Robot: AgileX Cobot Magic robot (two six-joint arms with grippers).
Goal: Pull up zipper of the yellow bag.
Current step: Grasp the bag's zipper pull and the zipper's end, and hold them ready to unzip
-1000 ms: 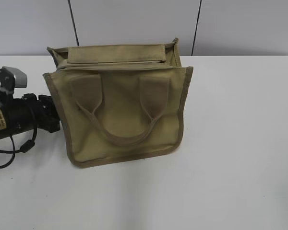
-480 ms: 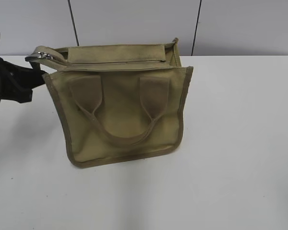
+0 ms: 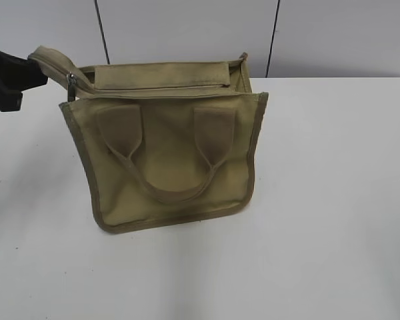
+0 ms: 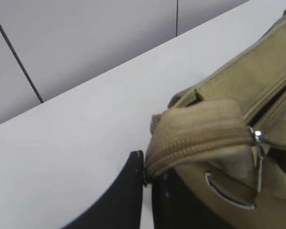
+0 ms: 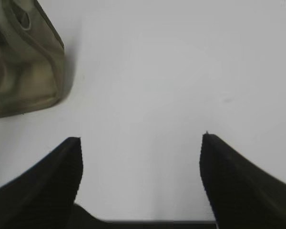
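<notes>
The zipper (image 4: 257,143), a small slippery metal tab, hangs at the yellow bag (image 3: 170,157)'s upper-left corner. The left hand (image 4: 145,179) is clamped on the soft zip tape beside it. The right hand (image 5: 140,181) hangs apart over the tabletop (image 3: 333,200).

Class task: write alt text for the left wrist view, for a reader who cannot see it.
The left gripper pinches the end of the yellow bag's khaki zip strip, with the silver zipper pull hanging beside it. Behind lie a white table and grey wall.
</notes>
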